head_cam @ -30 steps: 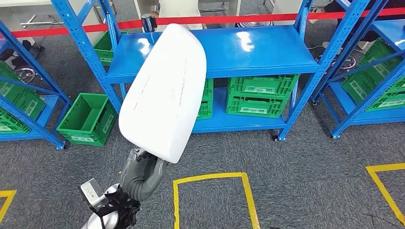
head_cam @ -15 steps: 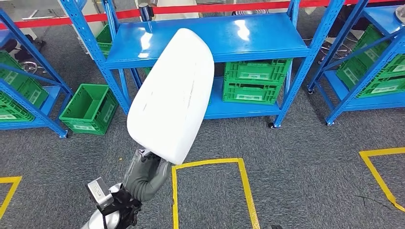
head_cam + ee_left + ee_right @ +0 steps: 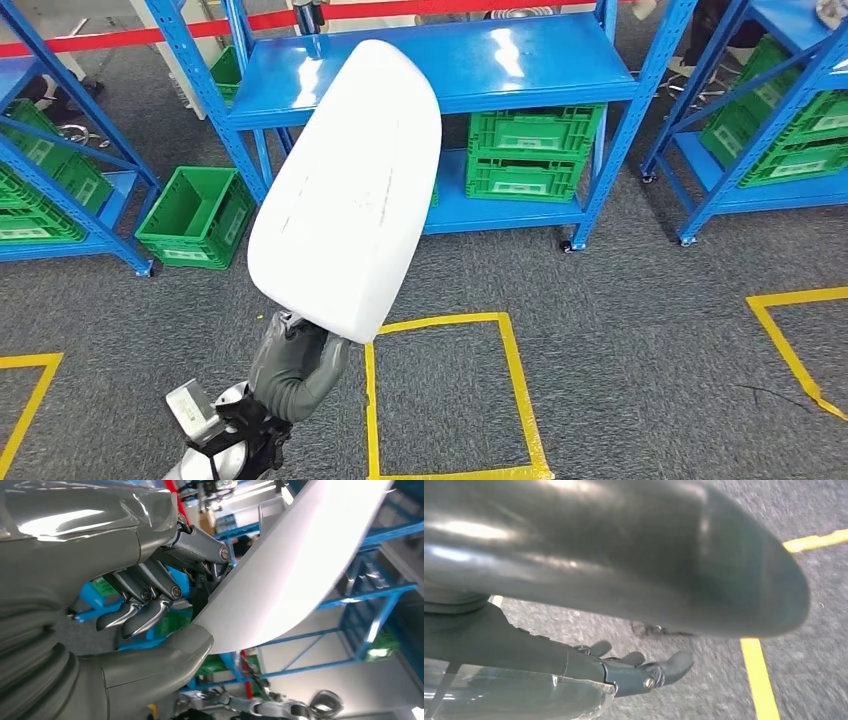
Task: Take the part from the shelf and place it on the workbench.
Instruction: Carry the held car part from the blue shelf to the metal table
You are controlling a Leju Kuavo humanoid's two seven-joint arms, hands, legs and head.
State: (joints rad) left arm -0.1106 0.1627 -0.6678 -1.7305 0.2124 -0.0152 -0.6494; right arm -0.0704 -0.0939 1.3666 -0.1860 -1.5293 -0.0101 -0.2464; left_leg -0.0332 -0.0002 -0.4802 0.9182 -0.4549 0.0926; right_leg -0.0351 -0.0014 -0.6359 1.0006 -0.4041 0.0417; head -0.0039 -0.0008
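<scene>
My left hand (image 3: 293, 362) sits at the lower left of the head frame, holding the part (image 3: 348, 190), a big white curved panel that rises from my hand up through the centre of the frame. In the left wrist view my thumb (image 3: 170, 652) presses one face of the part's lower edge and my darker fingers (image 3: 145, 605) curl against the other, so the part (image 3: 295, 560) is pinched between them (the grip is at one end only, the rest stands free in the air). Behind the part, across the top of the head frame, stands a blue shelf (image 3: 520, 65) with green crates (image 3: 530, 150) on its lower level, and another green crate (image 3: 195, 218) sits on the grey floor at the left. A yellow square (image 3: 450, 395) is taped on the floor at the bottom centre. My right hand (image 3: 639, 667) hangs over the grey floor beside a yellow line (image 3: 760, 677), its fingers loosely apart with nothing in them.
</scene>
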